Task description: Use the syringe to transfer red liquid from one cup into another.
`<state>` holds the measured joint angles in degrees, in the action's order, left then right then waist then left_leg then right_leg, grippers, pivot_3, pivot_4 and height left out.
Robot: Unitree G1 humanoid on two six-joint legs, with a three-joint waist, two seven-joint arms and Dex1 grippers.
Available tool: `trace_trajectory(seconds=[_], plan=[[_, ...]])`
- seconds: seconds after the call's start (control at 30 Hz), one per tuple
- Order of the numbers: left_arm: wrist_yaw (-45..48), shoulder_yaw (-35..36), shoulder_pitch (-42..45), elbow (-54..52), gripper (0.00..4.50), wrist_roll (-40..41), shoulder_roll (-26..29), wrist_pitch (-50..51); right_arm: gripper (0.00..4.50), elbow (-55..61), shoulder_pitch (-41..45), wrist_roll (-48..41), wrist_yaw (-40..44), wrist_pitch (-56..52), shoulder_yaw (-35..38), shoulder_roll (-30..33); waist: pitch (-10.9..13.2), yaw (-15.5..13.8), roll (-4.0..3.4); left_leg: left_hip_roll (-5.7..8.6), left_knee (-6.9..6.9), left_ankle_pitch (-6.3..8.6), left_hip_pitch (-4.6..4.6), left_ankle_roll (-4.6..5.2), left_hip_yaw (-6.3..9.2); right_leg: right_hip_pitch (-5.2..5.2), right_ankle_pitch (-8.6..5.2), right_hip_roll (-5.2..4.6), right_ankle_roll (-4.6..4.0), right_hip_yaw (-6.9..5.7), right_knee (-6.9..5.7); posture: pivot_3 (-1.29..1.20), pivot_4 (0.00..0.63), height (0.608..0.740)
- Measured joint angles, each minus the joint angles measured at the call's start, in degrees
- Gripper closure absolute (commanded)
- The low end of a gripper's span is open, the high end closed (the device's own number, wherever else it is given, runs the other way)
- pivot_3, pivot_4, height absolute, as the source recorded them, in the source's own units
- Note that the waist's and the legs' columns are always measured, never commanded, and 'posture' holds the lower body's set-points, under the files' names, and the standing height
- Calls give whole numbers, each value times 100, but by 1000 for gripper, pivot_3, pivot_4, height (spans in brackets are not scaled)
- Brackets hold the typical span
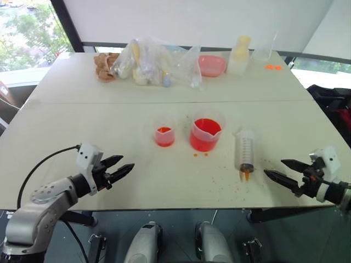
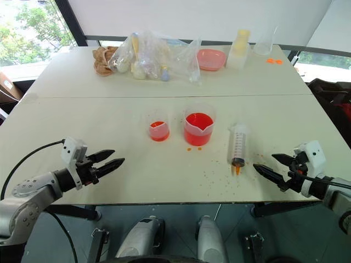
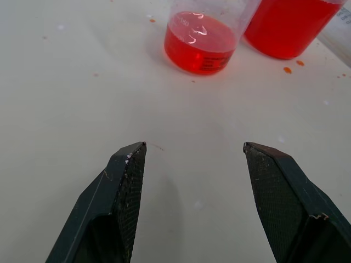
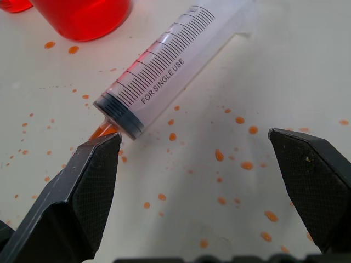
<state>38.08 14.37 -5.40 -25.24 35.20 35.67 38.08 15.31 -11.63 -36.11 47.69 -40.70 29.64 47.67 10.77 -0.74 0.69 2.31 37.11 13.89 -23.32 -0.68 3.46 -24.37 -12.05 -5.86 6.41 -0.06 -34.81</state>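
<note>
The clear syringe lies flat on the white table, its orange tip toward the near edge; its graduated barrel shows close in the right wrist view. Left of it stands the larger beaker, holding much red liquid. The small cup further left has a shallow layer of red liquid. My right gripper is open, just right of the syringe tip, holding nothing. My left gripper is open and empty near the front left, short of the small cup.
Orange drops spatter the table around the syringe tip. At the far side sit clear plastic bags, a pink bowl, a pale bottle and a clear beaker. The near table edge runs just below both grippers.
</note>
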Motion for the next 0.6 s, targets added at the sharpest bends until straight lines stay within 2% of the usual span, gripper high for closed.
trace_trajectory(seconds=[0.6], plan=[[-31,-232,288,292,1542,-224,-90,-257,30,-43,128,154,-440,-255,-11,-63,0,3,0,0,0,0,-1,0,0,0,1,1,0,-1,3,0,150,740]])
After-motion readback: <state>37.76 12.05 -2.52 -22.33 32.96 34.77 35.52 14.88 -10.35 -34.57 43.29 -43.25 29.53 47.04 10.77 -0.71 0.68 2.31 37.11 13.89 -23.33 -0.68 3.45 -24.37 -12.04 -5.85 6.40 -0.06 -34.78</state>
